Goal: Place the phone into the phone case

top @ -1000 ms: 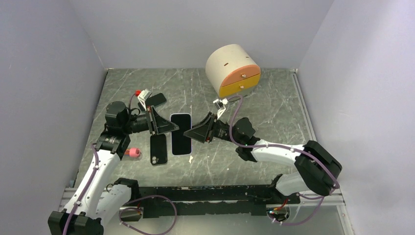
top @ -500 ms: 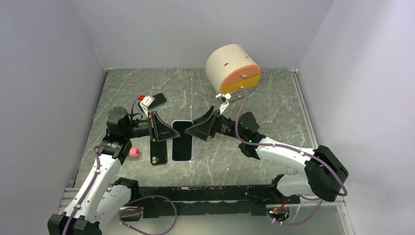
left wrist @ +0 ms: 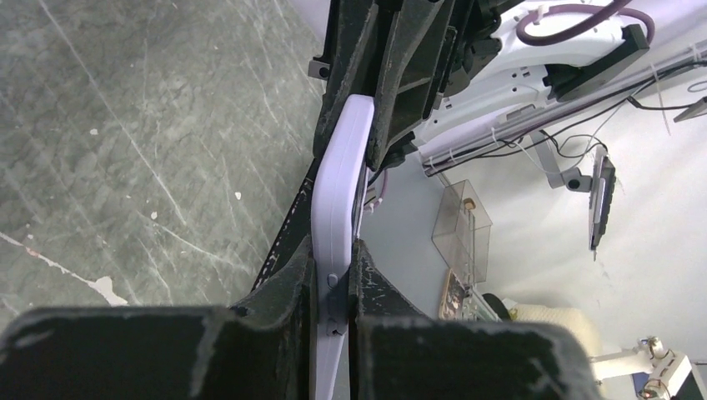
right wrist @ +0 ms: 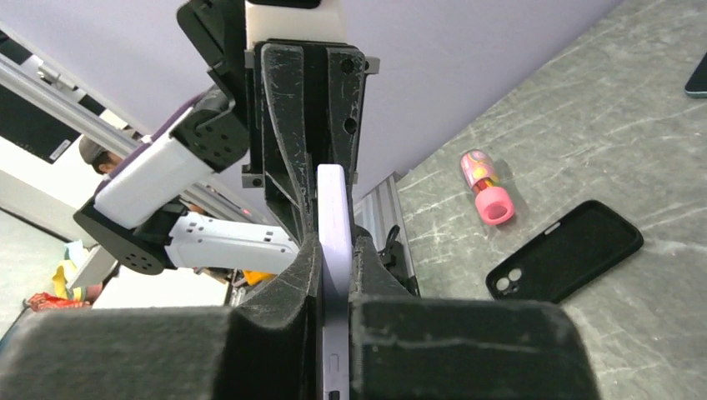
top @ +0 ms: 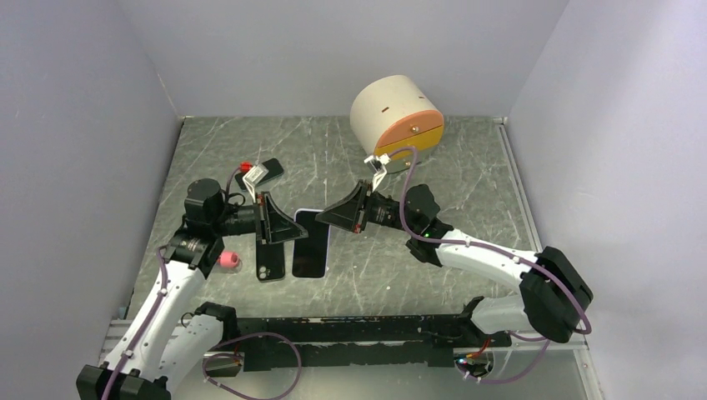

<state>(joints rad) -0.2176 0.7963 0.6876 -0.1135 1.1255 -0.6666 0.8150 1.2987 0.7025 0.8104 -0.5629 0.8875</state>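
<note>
I note the right gripper [top: 323,216] has released and re-closed its jaws on the phone [top: 310,243]; the left gripper [top: 295,231] stays clamped on it. The regrip is complete. The phone is held well above the level of the phone case [top: 269,263], not yet inserted.

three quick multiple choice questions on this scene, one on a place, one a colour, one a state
1. The phone case lies: A on the table, left of the phone; B on top of the phone; C held aloft.
2. The phone's edge is: A red; B lavender; C green.
3. The phone is: A lying free; B inside the case; C clamped by both grippers.
Answers: A, it lies flat on the table; B, a pale lavender edge shows in both wrist views; C, the left gripper and right gripper both pinch it.
</note>
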